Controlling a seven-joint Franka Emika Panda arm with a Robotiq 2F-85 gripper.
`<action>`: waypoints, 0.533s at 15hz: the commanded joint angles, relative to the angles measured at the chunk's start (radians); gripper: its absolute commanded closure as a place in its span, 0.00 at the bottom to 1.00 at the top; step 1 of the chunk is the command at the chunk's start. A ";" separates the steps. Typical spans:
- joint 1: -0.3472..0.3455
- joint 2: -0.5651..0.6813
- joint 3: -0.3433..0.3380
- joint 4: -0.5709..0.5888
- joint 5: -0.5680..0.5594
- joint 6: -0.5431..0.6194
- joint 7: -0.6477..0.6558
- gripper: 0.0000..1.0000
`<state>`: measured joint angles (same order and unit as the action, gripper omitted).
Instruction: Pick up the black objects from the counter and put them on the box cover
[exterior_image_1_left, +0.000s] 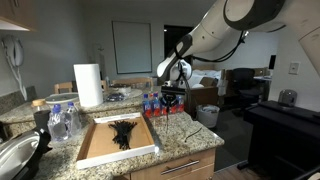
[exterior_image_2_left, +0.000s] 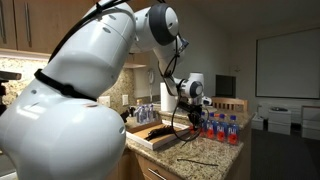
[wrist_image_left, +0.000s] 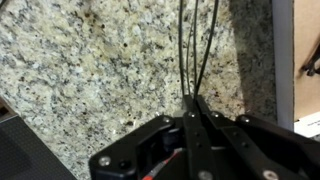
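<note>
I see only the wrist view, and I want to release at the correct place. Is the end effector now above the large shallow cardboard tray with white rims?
Observer: No. In an exterior view the end effector hangs beside the large shallow cardboard tray, over the speckled granite counter.
Operator: Is the tray empty?
Observer: No. A clump of black wiry pieces lies in it.
Operator: Does something stand near the end effector?
Observer: Yes. Small bottles with red labels stand on the counter close to it.
</note>
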<state>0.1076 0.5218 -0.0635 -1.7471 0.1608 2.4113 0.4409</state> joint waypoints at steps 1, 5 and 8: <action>0.006 -0.085 0.010 -0.052 -0.022 -0.001 -0.005 0.96; 0.033 -0.098 0.030 -0.001 -0.031 -0.043 0.029 0.96; 0.066 -0.093 0.054 0.051 -0.033 -0.091 0.045 0.95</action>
<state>0.1483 0.4427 -0.0260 -1.7241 0.1511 2.3721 0.4450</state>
